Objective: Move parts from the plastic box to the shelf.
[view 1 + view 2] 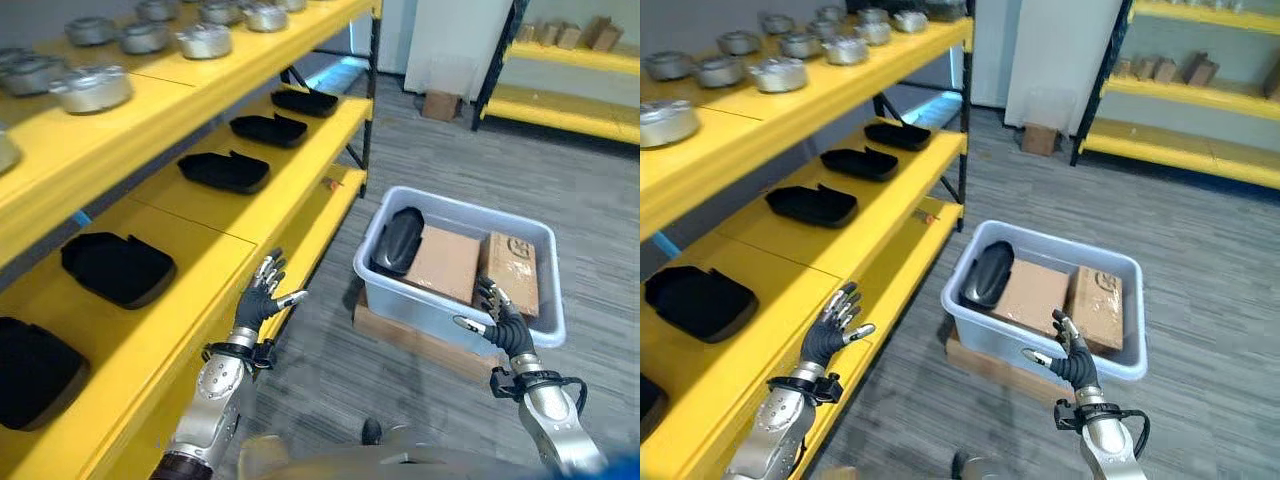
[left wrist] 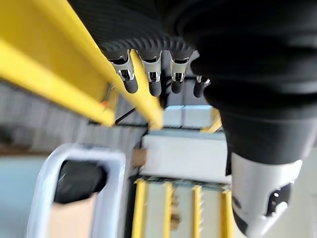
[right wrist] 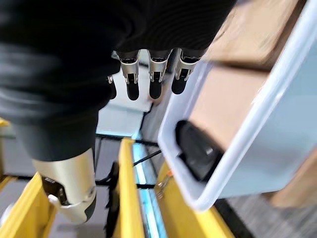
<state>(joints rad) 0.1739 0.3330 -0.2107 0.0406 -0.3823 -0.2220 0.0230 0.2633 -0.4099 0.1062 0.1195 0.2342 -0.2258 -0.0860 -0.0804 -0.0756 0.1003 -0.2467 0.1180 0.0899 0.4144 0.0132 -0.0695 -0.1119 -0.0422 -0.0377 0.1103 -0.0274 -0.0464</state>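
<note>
1. Left hand (image 1: 262,298): fingers spread, holding nothing, raised beside the yellow shelf (image 1: 230,225) edge.
2. Right hand (image 1: 503,324): fingers spread, empty, at the plastic box (image 1: 459,215) near rim.
3. One black part (image 1: 398,240) lies inside the box beside cardboard cartons (image 1: 445,263).
4. More black parts (image 1: 222,171) sit on the shelf.

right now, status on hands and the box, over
Left hand open, empty, by the yellow shelf edge. Right hand open, empty, at the plastic box near rim. Black part still in box beside cardboard boxes. Nothing blocking.
</note>
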